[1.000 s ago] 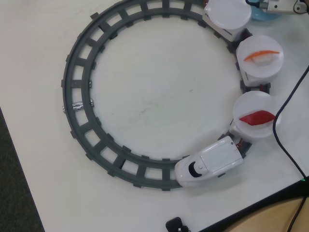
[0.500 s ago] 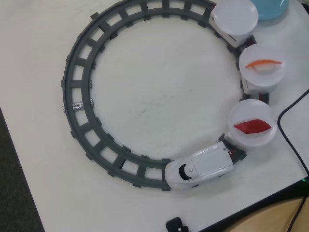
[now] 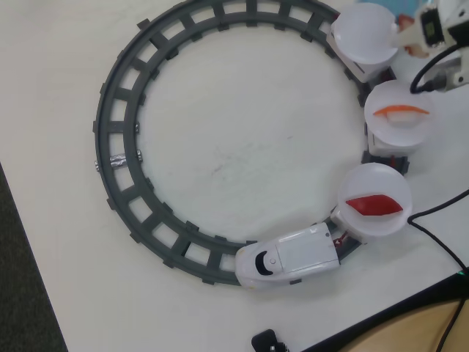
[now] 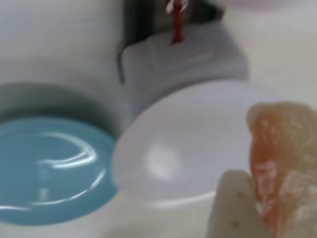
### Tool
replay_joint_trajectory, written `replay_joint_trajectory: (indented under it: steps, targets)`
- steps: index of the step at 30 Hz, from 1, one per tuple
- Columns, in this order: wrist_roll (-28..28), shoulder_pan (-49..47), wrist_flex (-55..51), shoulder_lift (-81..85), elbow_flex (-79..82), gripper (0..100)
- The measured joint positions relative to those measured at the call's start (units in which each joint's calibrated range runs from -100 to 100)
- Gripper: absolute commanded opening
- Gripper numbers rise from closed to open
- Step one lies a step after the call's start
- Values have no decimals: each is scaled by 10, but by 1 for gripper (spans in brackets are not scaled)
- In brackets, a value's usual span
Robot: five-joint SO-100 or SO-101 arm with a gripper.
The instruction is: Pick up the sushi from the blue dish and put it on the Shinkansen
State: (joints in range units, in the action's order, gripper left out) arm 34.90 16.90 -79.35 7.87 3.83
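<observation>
In the wrist view the pink-tan sushi (image 4: 282,163) fills the lower right, pressed against a pale finger (image 4: 232,210) of my gripper (image 4: 265,198), which is shut on it. Just left of the sushi lies an empty white plate (image 4: 173,148) on a train car, and beyond that plate the blue dish (image 4: 49,168) stands bare. In the overhead view my gripper (image 3: 410,35) reaches in at the top right, beside that empty plate (image 3: 364,33). Only a sliver of the blue dish (image 3: 402,6) shows there. The Shinkansen (image 3: 286,258) sits on the lower part of the track.
The grey ring track (image 3: 117,158) takes up most of the table. One car's plate carries a red piece (image 3: 374,205), another an orange-and-white piece (image 3: 399,111). A black cable (image 3: 440,209) runs along the right side. The table edge runs across the lower right corner.
The train has crept left along the lower track, its cars following. My gripper left the view half a second ago and is back at the top right, beside the empty plate.
</observation>
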Motion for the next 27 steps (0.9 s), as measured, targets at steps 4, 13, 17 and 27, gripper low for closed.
replay_joint_trajectory:
  steps: [4,13,17,27]
  targets:
    - [-1,-22,2,3,9,2]
    - [0,-24,2,3,48,2]
    - [0,-20,3,3,63,2]
    - [-3,-20,44,3,124,2]
